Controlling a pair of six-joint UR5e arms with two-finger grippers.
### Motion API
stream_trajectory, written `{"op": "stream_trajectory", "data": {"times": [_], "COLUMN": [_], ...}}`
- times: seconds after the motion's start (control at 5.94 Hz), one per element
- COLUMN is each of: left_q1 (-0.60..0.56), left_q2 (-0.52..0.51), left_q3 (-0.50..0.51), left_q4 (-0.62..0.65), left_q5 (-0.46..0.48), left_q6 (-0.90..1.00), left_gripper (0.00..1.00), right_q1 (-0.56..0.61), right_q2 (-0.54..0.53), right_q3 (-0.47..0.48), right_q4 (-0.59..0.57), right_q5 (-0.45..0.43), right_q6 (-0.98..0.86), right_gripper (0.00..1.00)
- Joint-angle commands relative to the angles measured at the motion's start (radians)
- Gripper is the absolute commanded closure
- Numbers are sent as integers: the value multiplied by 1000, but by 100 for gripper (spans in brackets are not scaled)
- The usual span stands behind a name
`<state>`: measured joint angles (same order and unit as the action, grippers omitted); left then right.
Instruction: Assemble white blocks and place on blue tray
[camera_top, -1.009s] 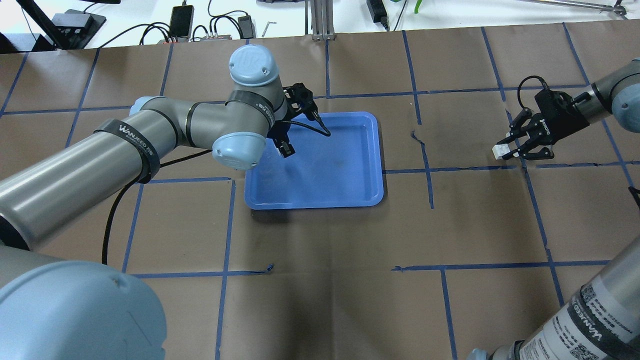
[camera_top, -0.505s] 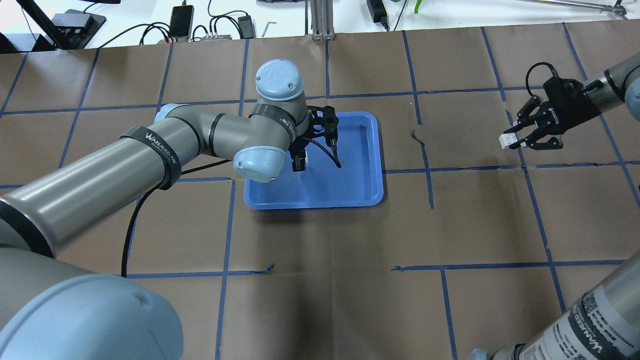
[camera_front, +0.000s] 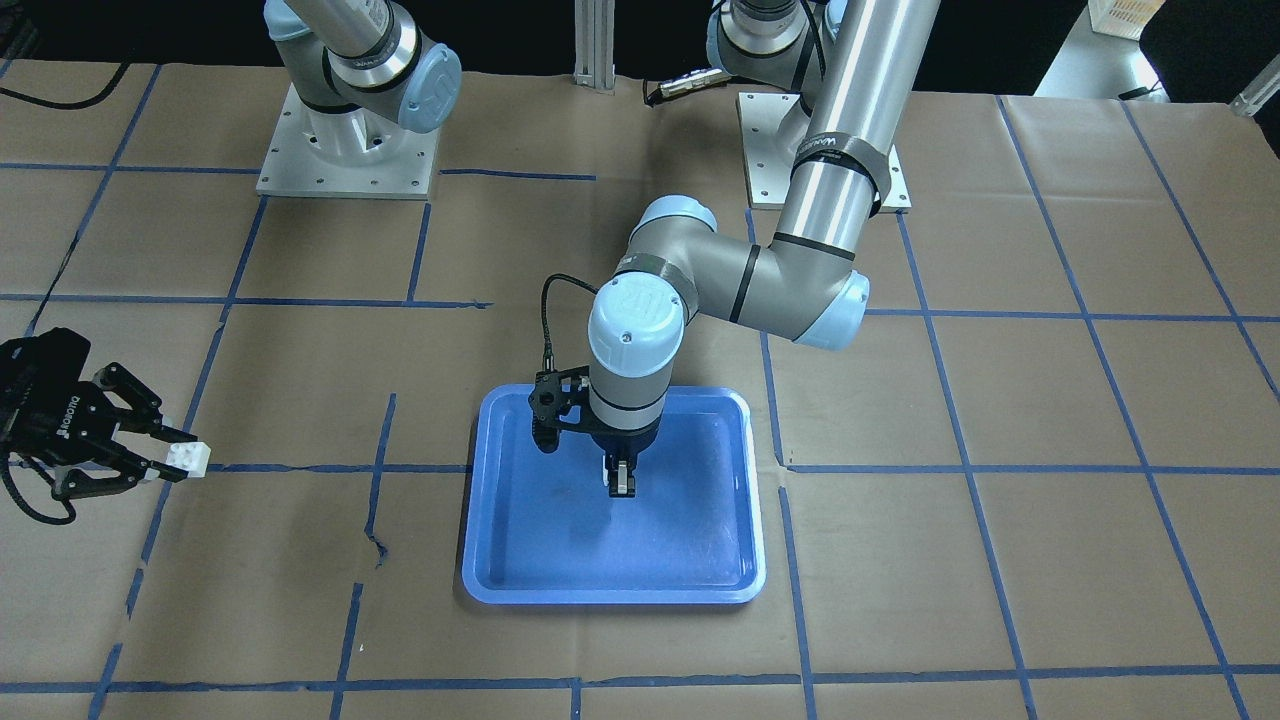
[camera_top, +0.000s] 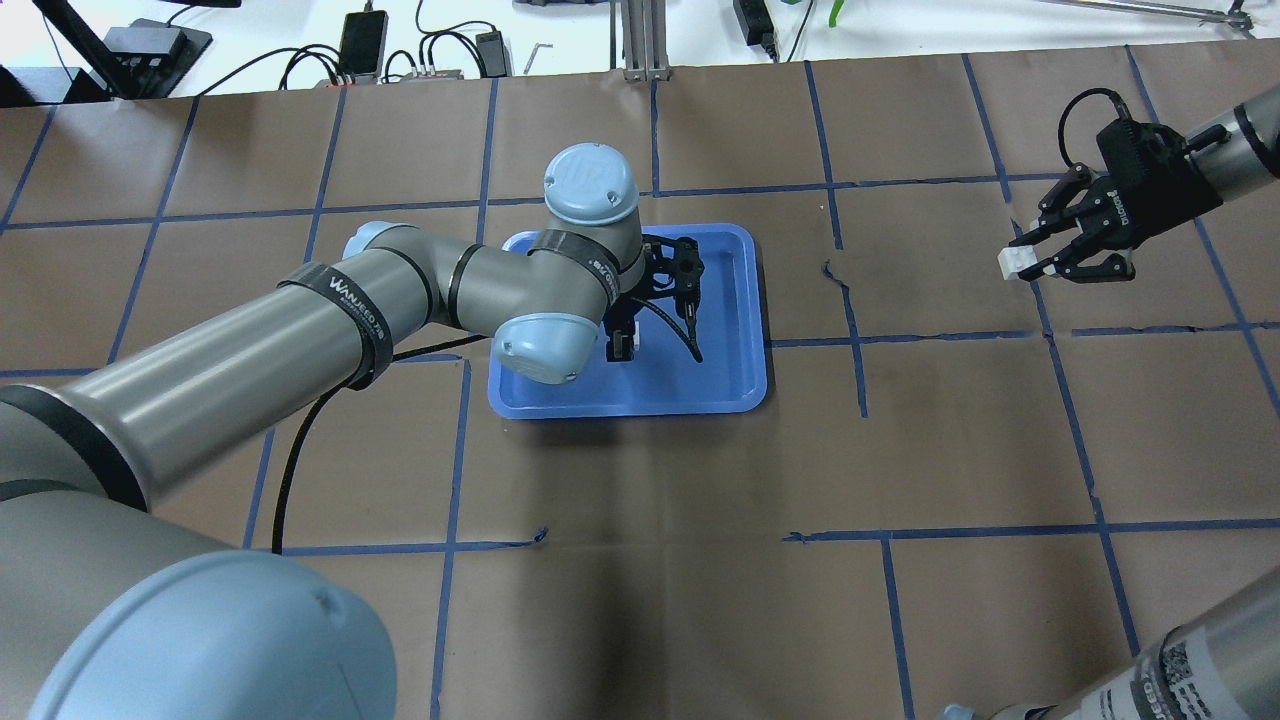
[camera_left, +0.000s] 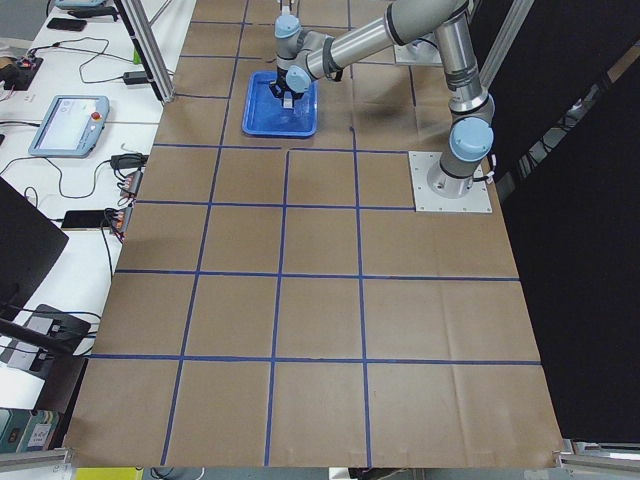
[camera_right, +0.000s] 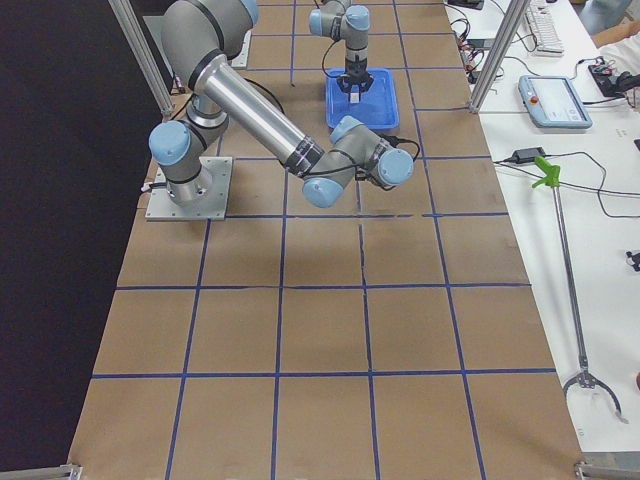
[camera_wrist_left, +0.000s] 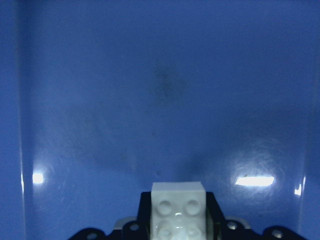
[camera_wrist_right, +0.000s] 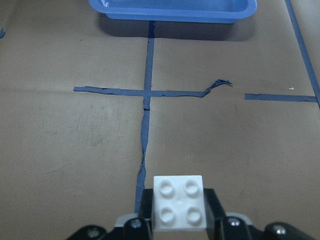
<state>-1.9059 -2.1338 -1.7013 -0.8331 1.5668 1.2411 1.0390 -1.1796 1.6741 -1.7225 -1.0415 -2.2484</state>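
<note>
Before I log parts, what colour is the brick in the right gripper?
White; the brick shows best in the right wrist view.

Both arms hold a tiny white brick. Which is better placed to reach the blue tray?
Left. The left gripper holds its white block right over the blue tray; the right gripper holds the second block far aside.

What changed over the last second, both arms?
The left gripper swept to the robot's right and nearer its base, from the left part of the blue tray to about its middle. The right gripper, well off to the tray's side, shifted up the overhead view. Unchanged: left shut on a white block, right shut on the other white block; tray in place.
</note>
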Motion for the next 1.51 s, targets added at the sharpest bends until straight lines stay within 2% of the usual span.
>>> {"op": "stream_trajectory", "data": {"times": [0.0,0.17,0.5,0.67,1.01,1.35], "left_q1": [-1,-1,4,21,79,149], "left_q2": [-8,-8,11,38,176,338], "left_q3": [-1,-1,2,2,32,34], "left_q4": [2,-4,-15,-27,-256,-455], "left_q5": [2,1,12,15,16,10], "left_q6": [-3,-3,-3,-2,-2,-3], "left_gripper": [79,3,1,1,1,1], "right_q1": [7,9,36,53,113,229], "right_q2": [-29,-31,-34,-34,-35,-37], "right_q3": [41,42,42,44,41,42], "right_q4": [-6,-3,-9,-9,-18,-124], "right_q5": [14,14,18,87,93,103], "right_q6": [7,48,49,56,128,263], "right_gripper": [64,63,64,64,64,64]}}
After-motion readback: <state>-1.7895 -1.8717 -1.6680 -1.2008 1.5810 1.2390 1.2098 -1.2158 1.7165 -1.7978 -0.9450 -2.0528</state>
